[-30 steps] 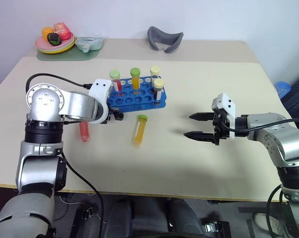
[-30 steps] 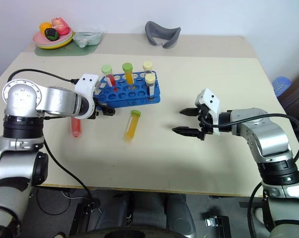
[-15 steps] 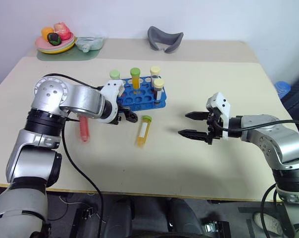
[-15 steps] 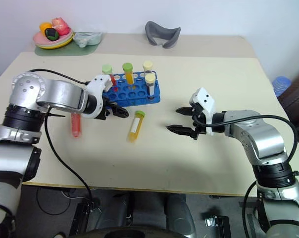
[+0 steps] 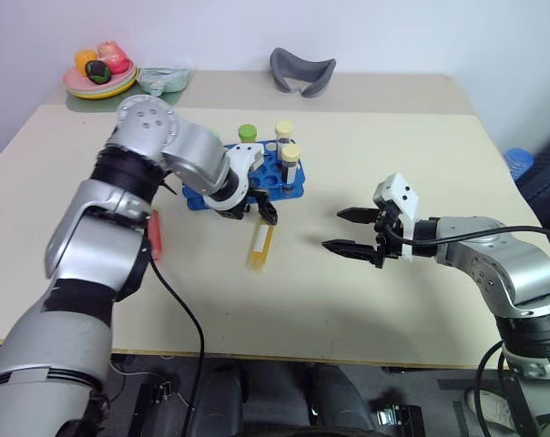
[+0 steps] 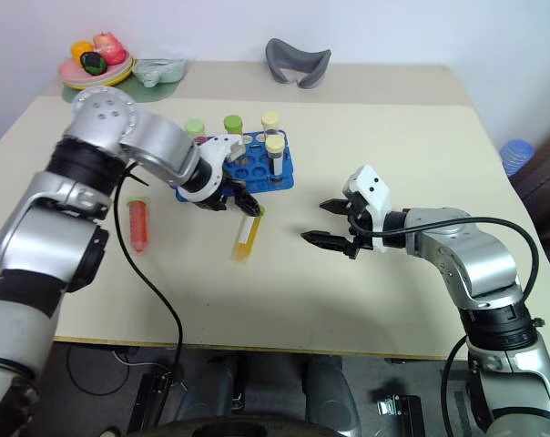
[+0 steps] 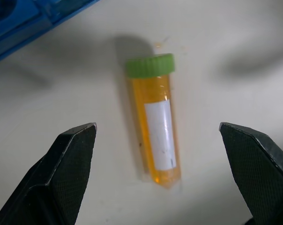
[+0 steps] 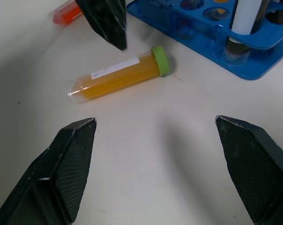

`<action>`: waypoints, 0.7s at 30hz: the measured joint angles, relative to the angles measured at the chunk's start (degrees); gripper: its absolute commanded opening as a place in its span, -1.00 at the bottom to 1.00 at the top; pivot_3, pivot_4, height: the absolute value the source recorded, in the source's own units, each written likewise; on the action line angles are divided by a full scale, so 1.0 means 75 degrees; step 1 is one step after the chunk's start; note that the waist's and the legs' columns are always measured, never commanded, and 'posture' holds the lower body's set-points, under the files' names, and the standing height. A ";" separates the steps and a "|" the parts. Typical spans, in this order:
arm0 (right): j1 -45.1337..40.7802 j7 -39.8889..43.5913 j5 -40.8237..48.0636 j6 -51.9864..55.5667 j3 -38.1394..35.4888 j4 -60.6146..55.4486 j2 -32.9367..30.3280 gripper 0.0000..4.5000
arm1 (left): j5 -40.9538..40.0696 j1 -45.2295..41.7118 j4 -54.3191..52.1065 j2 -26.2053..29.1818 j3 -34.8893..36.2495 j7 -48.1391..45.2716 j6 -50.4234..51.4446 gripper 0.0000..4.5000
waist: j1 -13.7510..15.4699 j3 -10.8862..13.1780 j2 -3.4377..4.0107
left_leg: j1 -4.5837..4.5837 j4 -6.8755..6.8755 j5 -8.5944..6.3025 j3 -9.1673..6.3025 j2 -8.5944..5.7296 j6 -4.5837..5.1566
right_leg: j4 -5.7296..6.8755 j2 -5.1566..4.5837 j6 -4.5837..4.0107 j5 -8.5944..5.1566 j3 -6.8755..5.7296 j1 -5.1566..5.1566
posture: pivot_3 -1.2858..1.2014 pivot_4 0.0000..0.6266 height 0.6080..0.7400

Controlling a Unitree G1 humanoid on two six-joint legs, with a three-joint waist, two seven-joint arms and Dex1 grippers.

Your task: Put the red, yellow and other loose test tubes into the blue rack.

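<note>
From the head camera we see the blue rack (image 5: 248, 177) standing on the beige table (image 5: 393, 164), with capped tubes upright in it: two green-capped tubes (image 5: 248, 135) and two cream-capped ones (image 5: 290, 155). Just in front of the rack the orange-yellow tube (image 5: 259, 246) lies flat on the table, its green cap toward the rack. The left gripper (image 5: 257, 211) hangs over the cap end of this tube, pointing steeply down, fingers spread and holding nothing. The red tube (image 6: 137, 225) lies flat farther to the left, well apart from the rack. The right gripper (image 5: 348, 231) sits to the right of the yellow tube, near it but not touching, fingers spread wide and empty. At the far edge rest a plate of toy food (image 5: 100, 80) and a grey curved object (image 5: 302, 71).

In the left wrist view we look down on the orange-yellow tube (image 7: 155, 136) between the two parted black fingers (image 7: 62, 173), a white label on its side, a corner of the rack (image 7: 33, 23) beside it.

In the right wrist view we see the same tube (image 8: 118, 75) lying ahead of the spread fingers (image 8: 66, 164), a black finger of the left gripper (image 8: 106, 21) just above it, the rack (image 8: 216, 42) beyond, and the red tube (image 8: 66, 13) farther back.
</note>
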 measured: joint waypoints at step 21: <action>0.0596 -0.0786 0.0443 0.0329 -0.0309 -0.0677 0.0027 0.84 | 0.6074 -0.1422 0.3528 -0.2101 0.3251 -0.1421 -0.0015 0.93 | -0.0020 0.0003 -0.0005 | -0.0018 -0.0002 0.0001 -0.0003 -0.0005 -0.0002 | 0.0003 -0.0002 0.0008 -0.0005 -0.0005 -0.0015 | 0.03 -0.52 1.00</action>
